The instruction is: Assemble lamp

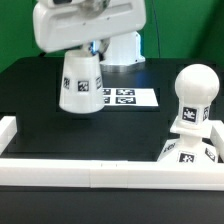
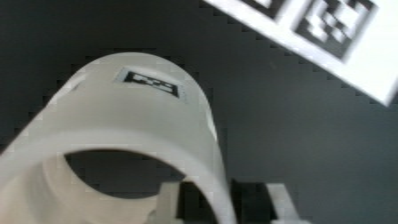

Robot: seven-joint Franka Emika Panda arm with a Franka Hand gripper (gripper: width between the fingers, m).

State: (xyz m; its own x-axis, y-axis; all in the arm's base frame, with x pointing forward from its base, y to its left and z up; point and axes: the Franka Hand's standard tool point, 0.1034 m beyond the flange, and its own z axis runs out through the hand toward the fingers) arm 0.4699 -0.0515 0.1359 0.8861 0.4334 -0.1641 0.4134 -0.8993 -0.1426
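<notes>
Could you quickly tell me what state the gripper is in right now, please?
Gripper: shut on the wall of the white plastic cup-like truncated-cone lamp shade, holding it above the black table.

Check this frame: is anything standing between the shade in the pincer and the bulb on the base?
Nothing visible does. The pincer holds the shade above the table, in front of the marker board. The bulb stands on the base at the exterior view's right, and only bare black table lies between them.
</notes>
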